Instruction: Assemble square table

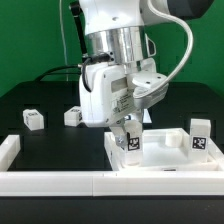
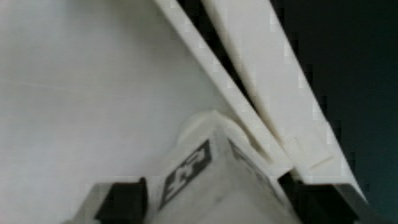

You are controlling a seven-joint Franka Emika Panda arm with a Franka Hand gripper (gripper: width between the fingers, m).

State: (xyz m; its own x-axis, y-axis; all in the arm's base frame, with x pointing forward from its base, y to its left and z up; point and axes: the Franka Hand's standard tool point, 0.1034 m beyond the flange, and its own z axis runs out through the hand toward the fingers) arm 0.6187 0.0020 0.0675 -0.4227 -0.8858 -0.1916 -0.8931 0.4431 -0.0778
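The square table's white slab lies flat toward the exterior view's right, with a tag mark on its near edge. My gripper is shut on a small white tagged leg and holds it upright over the slab's near left corner. In the wrist view the leg sits between my dark fingers, and the slab's flat face fills the space beyond. Whether the leg touches the slab is hidden. Another leg stands at the slab's right end.
Two loose legs lie on the black table at the exterior view's left. The long white L-shaped rail runs along the front and up the left side. It also shows in the wrist view, beside the slab's edge.
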